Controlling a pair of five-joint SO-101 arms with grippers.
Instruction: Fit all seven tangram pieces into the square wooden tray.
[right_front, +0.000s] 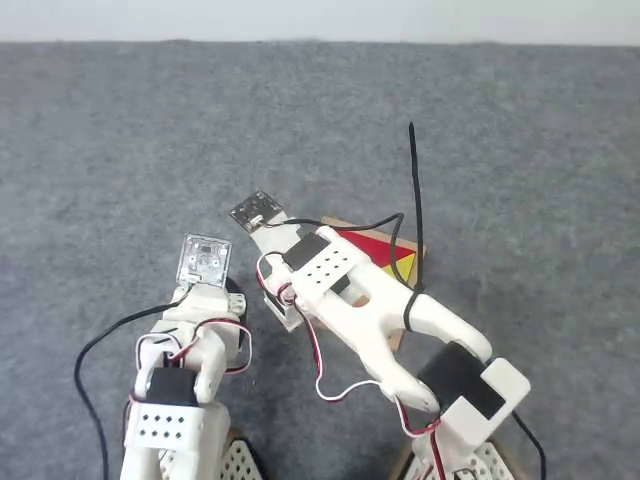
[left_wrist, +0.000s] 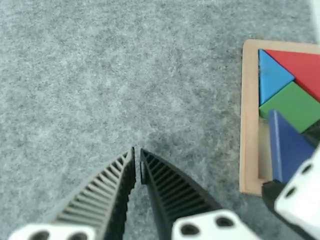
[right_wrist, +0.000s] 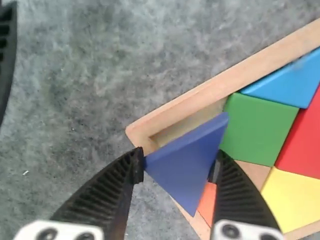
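A: How many pieces do you count?

B: Six flat, painted wooden ones. Five lie in the single square tray: a light blue triangle, a green square, a red triangle, a yellow piece and an orange piece. They sit edge to edge.

A: And the sixth?

B: A dark blue triangle. The right claw pinches it between its two ribbed black fingers, over the tray's corner. One tip points at the green square, and bare wood shows under it.

A: What is the tray like?

B: Pale wood with a raised rim. It lies around the middle of the table, a little toward the near edge, partly under the right arm.

A: The other arm?

B: The left claw is pressed together with nothing in it, above the table beside the tray's outer rim.

A: The table's surface?

B: Grey and fuzzy, like felt or short carpet.
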